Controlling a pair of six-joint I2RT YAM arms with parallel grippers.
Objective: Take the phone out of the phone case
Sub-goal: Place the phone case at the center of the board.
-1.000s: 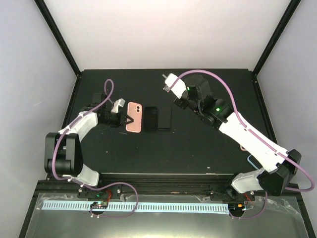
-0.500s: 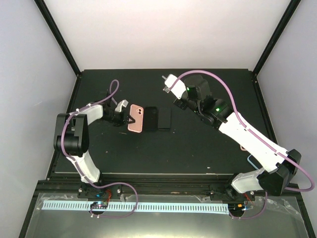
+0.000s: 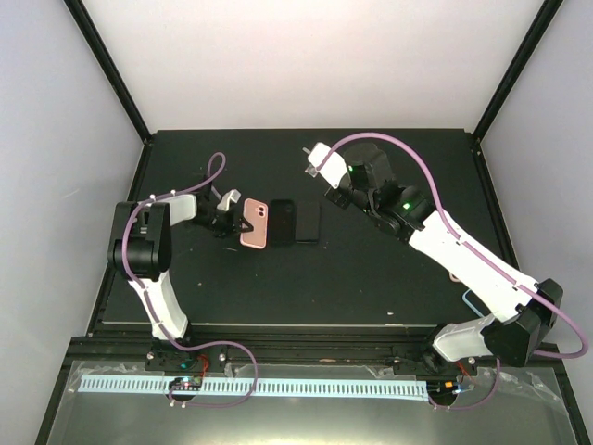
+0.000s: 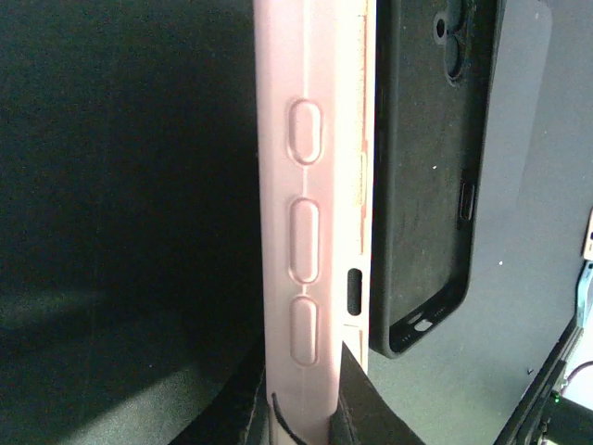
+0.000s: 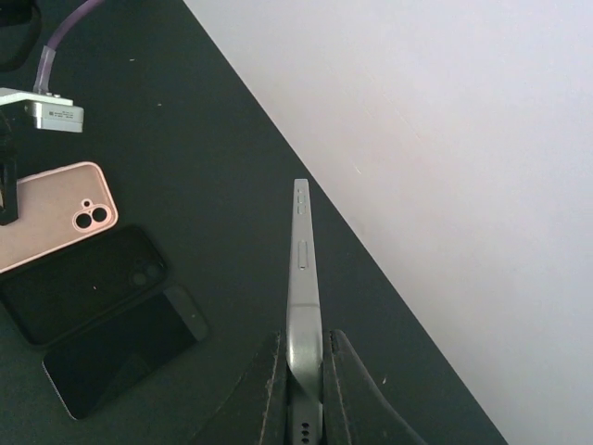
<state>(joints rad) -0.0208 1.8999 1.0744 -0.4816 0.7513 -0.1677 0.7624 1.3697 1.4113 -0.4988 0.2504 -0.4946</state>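
Observation:
A pink phone case (image 3: 253, 225) lies left of centre on the black table (image 3: 306, 278). My left gripper (image 3: 238, 223) is shut on its left edge. In the left wrist view the pink case (image 4: 310, 232) shows edge-on between the fingers of that gripper (image 4: 306, 408). My right gripper (image 3: 335, 176) is shut on a thin grey phone (image 3: 318, 156) and holds it in the air above the table's back. The right wrist view shows this phone (image 5: 303, 269) edge-on in its gripper (image 5: 303, 366), with the pink case (image 5: 51, 213) lying below to the left.
A black case (image 3: 283, 222) and a dark phone (image 3: 309, 221) lie just right of the pink case; they also show in the right wrist view, case (image 5: 83, 297) and phone (image 5: 125, 352). A blue item (image 3: 473, 301) and a pink item (image 3: 456, 275) lie by the right arm.
My left arm has folded in, its elbow swinging up and slightly to the right, while its gripper stays on the pink case, which shifted slightly. The right gripper with the phone has barely moved.

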